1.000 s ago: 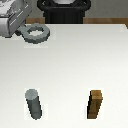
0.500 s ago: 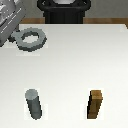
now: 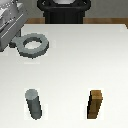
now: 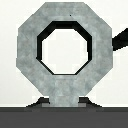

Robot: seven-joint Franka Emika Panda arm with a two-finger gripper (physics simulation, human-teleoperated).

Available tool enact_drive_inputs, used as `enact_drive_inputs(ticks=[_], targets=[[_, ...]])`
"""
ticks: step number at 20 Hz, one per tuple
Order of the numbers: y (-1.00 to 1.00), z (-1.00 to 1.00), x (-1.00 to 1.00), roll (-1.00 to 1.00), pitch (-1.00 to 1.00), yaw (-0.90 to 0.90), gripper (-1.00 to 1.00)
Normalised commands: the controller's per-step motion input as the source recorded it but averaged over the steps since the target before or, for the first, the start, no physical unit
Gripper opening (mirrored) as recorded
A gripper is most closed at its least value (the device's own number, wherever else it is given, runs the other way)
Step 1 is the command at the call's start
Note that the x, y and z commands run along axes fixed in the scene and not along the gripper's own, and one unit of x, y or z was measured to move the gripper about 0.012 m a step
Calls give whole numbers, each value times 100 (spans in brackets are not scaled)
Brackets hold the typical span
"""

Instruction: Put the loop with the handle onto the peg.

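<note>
My tool (image 3: 11,40) is clamped on the stubby handle of the loop (image 3: 33,44), holding the ring flat above the counter (image 3: 75,60) at the far side, toward the exterior view's left. The peg (image 3: 34,103) stands upright on the near side, almost directly nearward of the ring's hole, well apart and lower. The brown block (image 3: 95,104) stands to the peg's right.

The loop with the handle (image 3: 32,45) has moved slightly toward the peg (image 3: 33,103).
</note>
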Motion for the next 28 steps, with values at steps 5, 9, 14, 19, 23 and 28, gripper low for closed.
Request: enact_drive_inputs(ticks=[5, 9, 14, 19, 23, 28], targets=[[0, 0, 100, 0, 0, 0, -100], [0, 0, 100, 0, 0, 0, -100], [0, -20, 100, 0, 0, 0, -100], [0, -80, -3, 0, 0, 0, -100], [0, 0, -50, 0, 0, 0, -100], [0, 0, 0, 0, 0, 0, 100]])
